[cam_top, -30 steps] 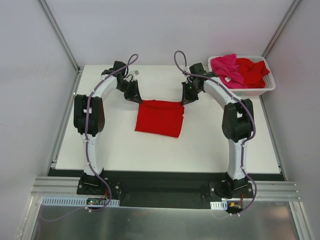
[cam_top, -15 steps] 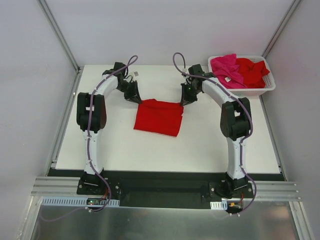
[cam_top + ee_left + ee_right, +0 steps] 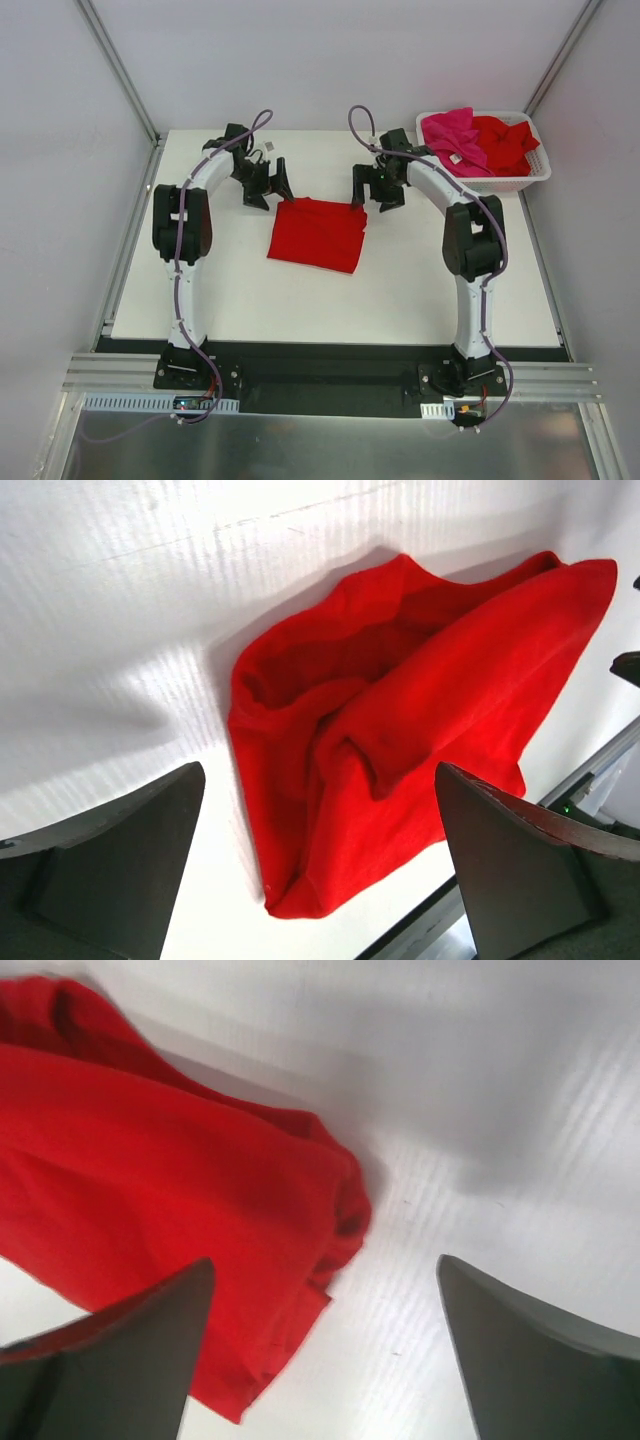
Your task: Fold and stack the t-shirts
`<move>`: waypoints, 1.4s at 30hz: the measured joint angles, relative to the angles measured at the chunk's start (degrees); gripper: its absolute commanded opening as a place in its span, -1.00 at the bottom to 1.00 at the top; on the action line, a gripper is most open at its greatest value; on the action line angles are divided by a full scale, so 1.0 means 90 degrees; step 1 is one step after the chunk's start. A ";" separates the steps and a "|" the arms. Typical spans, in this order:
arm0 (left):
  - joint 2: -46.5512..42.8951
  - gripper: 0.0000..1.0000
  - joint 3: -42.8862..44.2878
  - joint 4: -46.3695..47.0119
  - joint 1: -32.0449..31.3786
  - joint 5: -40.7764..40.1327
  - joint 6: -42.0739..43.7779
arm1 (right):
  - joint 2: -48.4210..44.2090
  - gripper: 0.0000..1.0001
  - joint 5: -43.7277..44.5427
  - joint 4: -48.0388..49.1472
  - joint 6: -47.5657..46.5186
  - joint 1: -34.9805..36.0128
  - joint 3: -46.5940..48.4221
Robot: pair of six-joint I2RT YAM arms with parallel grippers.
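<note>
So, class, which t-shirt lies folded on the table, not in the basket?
The plain red t-shirt on the table, folded flat; the magenta shirt and another red shirt lie crumpled in the basket.

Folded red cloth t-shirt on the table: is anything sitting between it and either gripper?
Nothing visible does. The left gripper and right gripper hang open by the far corners of the folded red cloth t-shirt, with only bare white table around it. The white slotted plastic basket sits at the far right, clear of both.
</note>
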 measured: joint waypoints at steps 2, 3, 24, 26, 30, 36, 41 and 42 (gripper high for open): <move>-0.0049 0.99 -0.0090 0.0041 0.0039 -0.0053 0.0000 | -0.0168 0.92 0.0119 0.0163 0.0005 -0.0005 -0.0306; -0.0114 0.99 -0.0187 0.0058 0.0039 -0.0068 0.0002 | -0.0279 0.92 0.0160 0.0189 0.0002 -0.0005 -0.0486; -0.0991 0.99 -0.0729 0.0175 -0.0102 -0.0440 0.0090 | -0.1863 0.92 -0.0121 0.0916 -0.0148 0.1457 -0.1826; -0.0707 0.99 -0.0481 0.0163 -0.0104 -0.0323 0.0070 | -0.1863 0.92 -0.0163 0.0903 -0.0148 0.1583 -0.1982; -0.0243 0.99 0.0012 0.0192 -0.0138 -0.0092 -0.0034 | -0.1863 0.92 -0.0250 0.0899 -0.0148 0.1868 -0.2232; -0.0233 0.99 0.0066 0.0214 -0.0316 0.0185 -0.0083 | -0.1863 0.92 -0.0301 0.0894 -0.0146 0.2110 -0.2312; -0.0325 0.98 -0.0005 0.0223 -0.0430 0.0350 -0.0185 | -0.1821 0.92 -0.0294 0.0906 -0.0148 0.2174 -0.2312; -0.0350 0.99 -0.0022 0.0219 -0.0435 0.0374 -0.0197 | -0.1797 0.92 -0.0296 0.0906 -0.0146 0.2178 -0.2310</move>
